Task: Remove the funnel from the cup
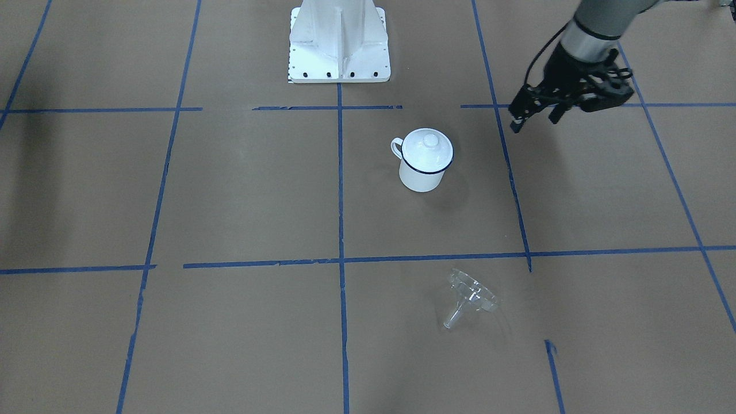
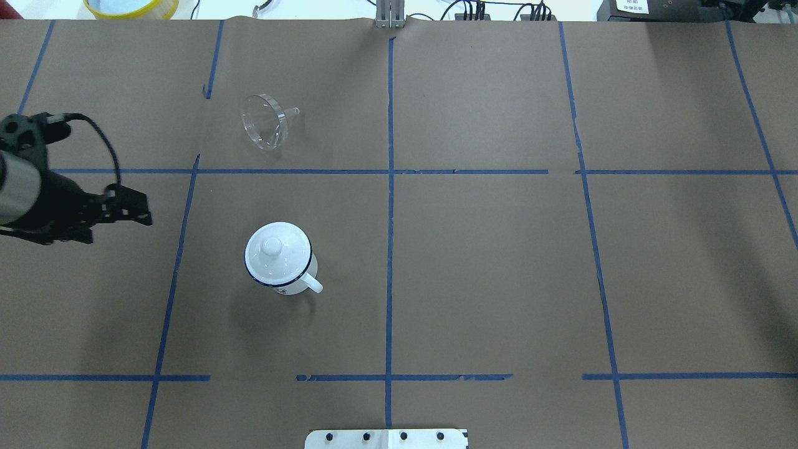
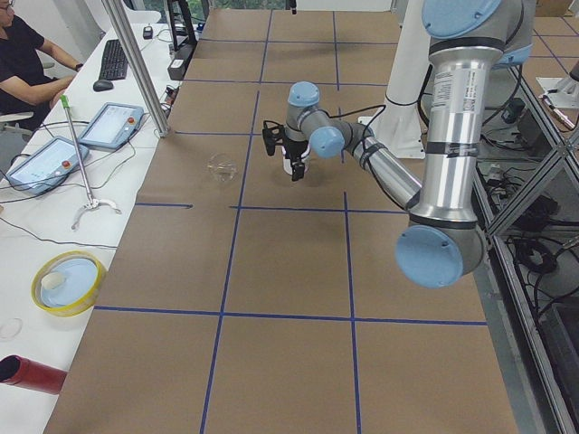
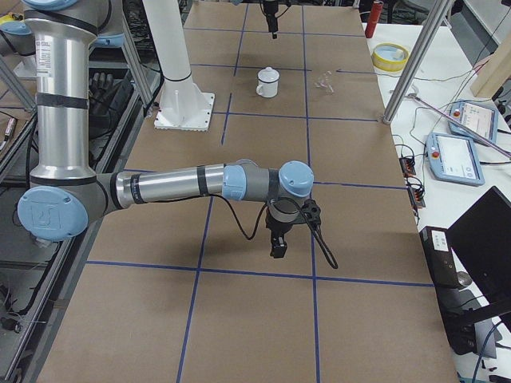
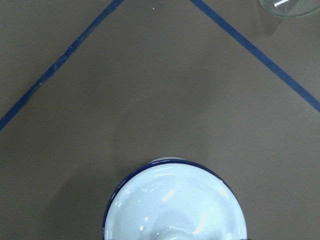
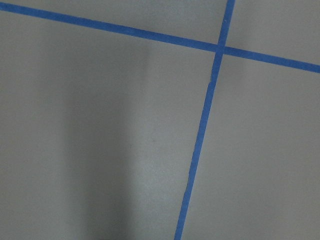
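Observation:
The clear funnel (image 1: 471, 296) lies on its side on the brown table, apart from the cup; it also shows in the overhead view (image 2: 265, 121). The white mug with a blue rim (image 1: 420, 178) stands upright with a white domed lid (image 2: 277, 252) on it. My left gripper (image 2: 138, 207) is open and empty, hovering to the side of the mug, apart from it; it also shows in the front view (image 1: 535, 118). Its wrist view shows the lid (image 5: 175, 205) below and the funnel's edge (image 5: 287, 6). My right gripper (image 4: 275, 243) hangs far away over bare table; I cannot tell whether it is open.
The white robot base plate (image 1: 339, 40) stands behind the mug. A side bench holds a yellow dish (image 3: 68, 282), a red cylinder (image 3: 32, 373) and tablets (image 3: 113, 124). A metal post (image 3: 136, 68) rises at the table's edge. A person sits there.

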{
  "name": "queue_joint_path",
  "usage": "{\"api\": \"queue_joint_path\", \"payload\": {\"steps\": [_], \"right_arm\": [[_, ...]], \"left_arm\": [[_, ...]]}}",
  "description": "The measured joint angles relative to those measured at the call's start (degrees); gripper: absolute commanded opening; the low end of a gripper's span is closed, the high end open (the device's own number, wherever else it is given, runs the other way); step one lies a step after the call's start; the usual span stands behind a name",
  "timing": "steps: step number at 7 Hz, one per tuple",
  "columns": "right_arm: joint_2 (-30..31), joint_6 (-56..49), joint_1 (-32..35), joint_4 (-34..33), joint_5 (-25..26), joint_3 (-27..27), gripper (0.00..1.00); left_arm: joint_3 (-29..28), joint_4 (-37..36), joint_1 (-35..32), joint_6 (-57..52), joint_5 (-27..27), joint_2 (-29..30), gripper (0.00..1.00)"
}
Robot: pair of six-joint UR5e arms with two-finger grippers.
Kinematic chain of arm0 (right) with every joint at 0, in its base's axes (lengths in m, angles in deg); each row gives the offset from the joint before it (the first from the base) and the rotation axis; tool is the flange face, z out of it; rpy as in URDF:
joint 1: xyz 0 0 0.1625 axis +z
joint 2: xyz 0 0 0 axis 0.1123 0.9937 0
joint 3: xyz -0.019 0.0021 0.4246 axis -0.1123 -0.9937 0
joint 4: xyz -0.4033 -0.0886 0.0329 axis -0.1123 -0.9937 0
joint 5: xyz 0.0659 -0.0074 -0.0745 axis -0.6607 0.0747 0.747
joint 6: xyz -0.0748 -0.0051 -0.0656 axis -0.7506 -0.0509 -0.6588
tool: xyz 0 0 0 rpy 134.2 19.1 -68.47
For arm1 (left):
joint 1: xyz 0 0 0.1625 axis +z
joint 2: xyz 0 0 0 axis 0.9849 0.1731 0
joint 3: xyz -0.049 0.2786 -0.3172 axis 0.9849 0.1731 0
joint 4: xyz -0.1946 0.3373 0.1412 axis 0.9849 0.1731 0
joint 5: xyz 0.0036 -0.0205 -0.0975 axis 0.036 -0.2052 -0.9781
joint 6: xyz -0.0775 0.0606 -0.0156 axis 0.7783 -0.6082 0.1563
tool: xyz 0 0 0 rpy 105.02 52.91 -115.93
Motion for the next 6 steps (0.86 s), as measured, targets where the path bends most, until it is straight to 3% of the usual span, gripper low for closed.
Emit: {"api": "queue_joint_path", "payload": {"steps": [1,3,4,6], "right_arm": [[0.0,0.0,0.0,0.0,0.0,0.0,1.00],[0.0,0.1,0.0,0.0,0.0,0.0,1.00],[0.0,0.1,0.0,0.0,0.0,0.0,1.00],[0.0,0.0,0.0,0.0,0.0,0.0,1.00]], "left_arm": [[-0.8,3.0,-5.5,-10.2,-2.5,-5.4,1.00],[-6.7,3.7,-18.0,-35.6,-4.4,-10.7,1.00],[-11.7,1.3,-26.1,-49.6,-4.6,-10.4,1.00],[-21.5,-11.5,-40.0,-70.5,-5.3,-2.3,1.00]]}}
